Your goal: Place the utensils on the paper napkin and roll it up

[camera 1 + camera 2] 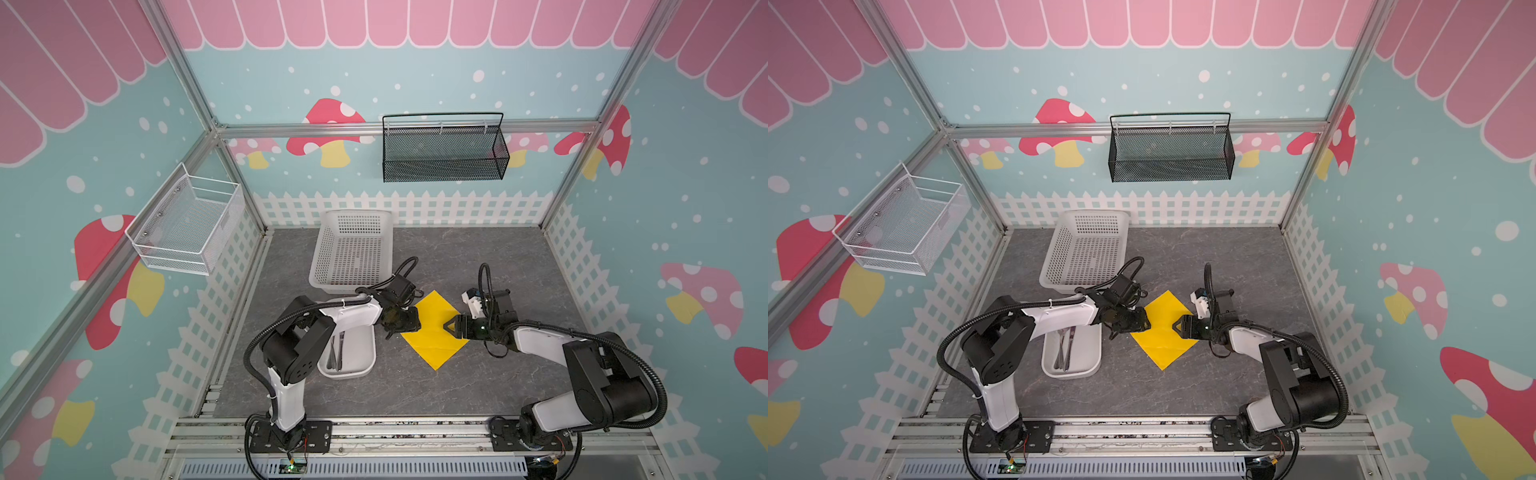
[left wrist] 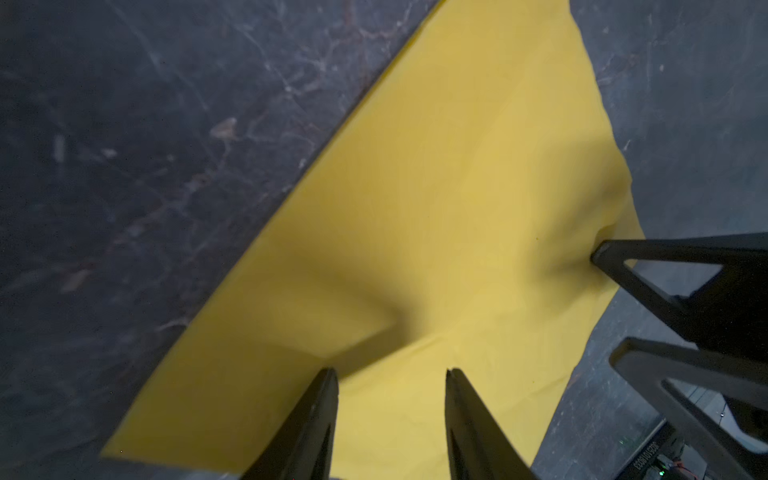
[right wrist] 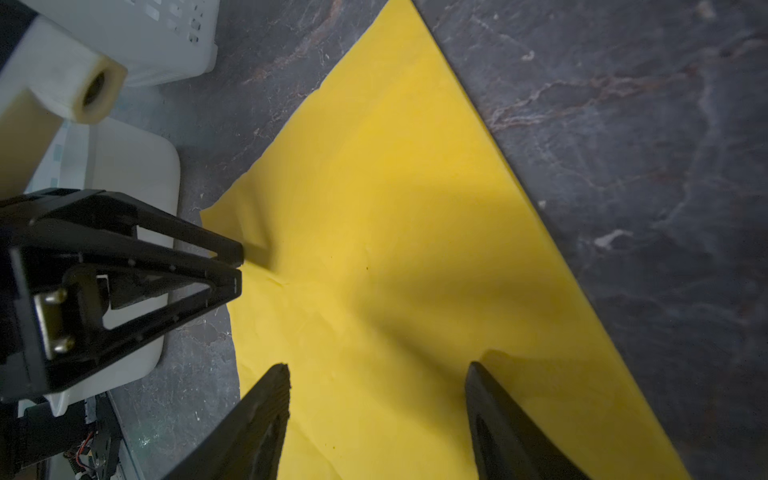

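Inventory, taken from where my claws are working:

- Thin, bright yellow paper napkin (image 2: 436, 187): is lying matt and soft-looking, wrinkling faintly near my fingertips.
- Dark grey stone-look tabletop (image 3: 623, 145), with pale and rusty veins: is giving back only a dull sheen.
- My left gripper (image 2: 390, 374) and my right gripper (image 3: 378, 368): are showing matt black plastic fingers, one face faintly ridged.
- White perforated plastic basket (image 1: 328, 245): is looking smooth and semi-matt.
- White oblong plastic tray (image 1: 359, 353): is looking smooth and slightly glossy.
- Slim silver metal utensils (image 1: 337, 355): are glinting, looking polished; finer finish is too small for me to tell.
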